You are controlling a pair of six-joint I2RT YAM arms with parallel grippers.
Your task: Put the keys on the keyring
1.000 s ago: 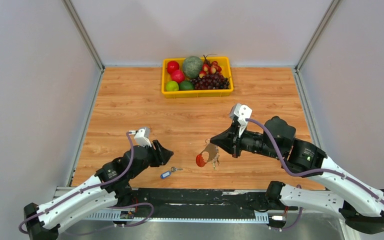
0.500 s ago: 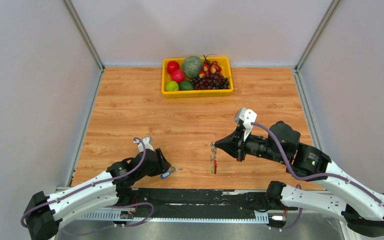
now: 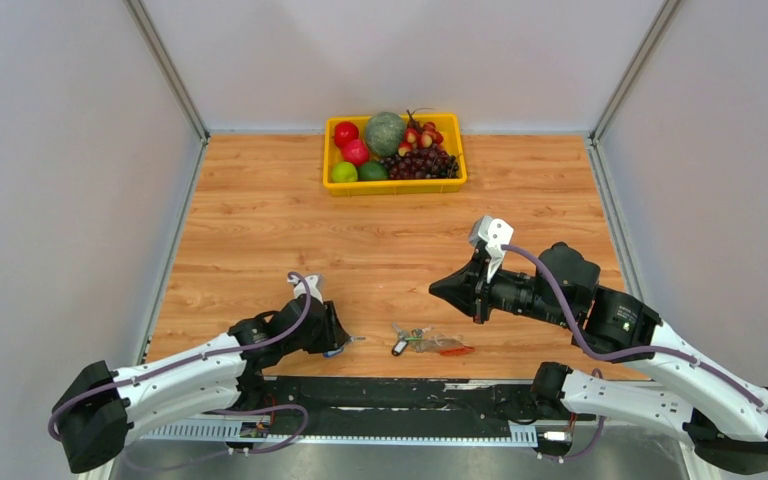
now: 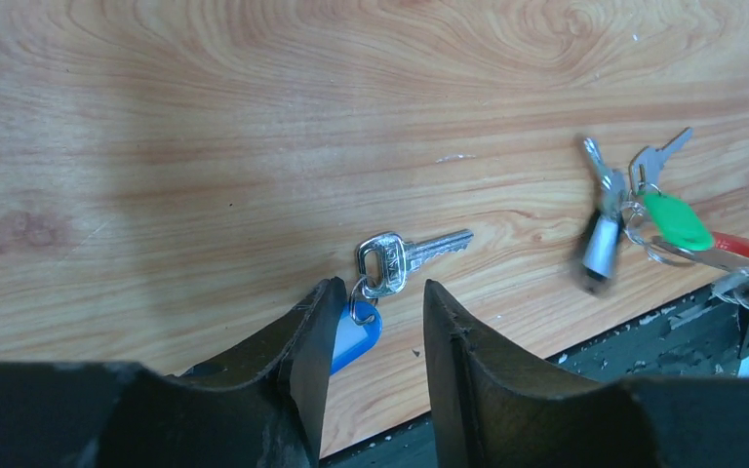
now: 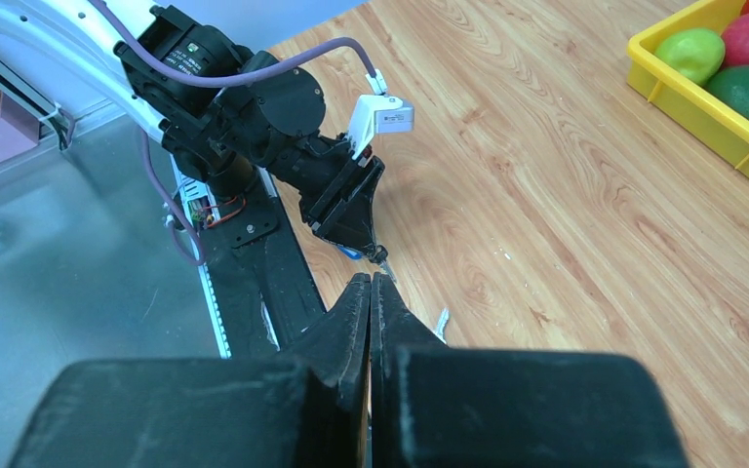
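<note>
Since a second ago the keyring (image 3: 423, 340) had left my right gripper (image 3: 438, 289) and lay flat on the table (image 3: 260, 220), while my left gripper (image 3: 338, 338) had come down over the blue key (image 3: 334, 351).

From above, the ring sat at three o'clock of my left gripper, well apart from it, and at about six o'clock of my right. The green key (image 3: 455, 350) lay with that bunch, seemingly already on it. The blue one was loose, so I judged the job roughly half done.

In my left wrist view, my left gripper (image 4: 382, 288) stood partly open, its jaws either side of the blue key (image 4: 395, 263) and holding nothing. The keyring (image 4: 644, 216) lay toward three o'clock.

In my right wrist view, my right gripper (image 5: 371, 283) was closed tight and empty, my left gripper (image 5: 351, 210) at twelve o'clock. I could not make out the keyring there.
</note>
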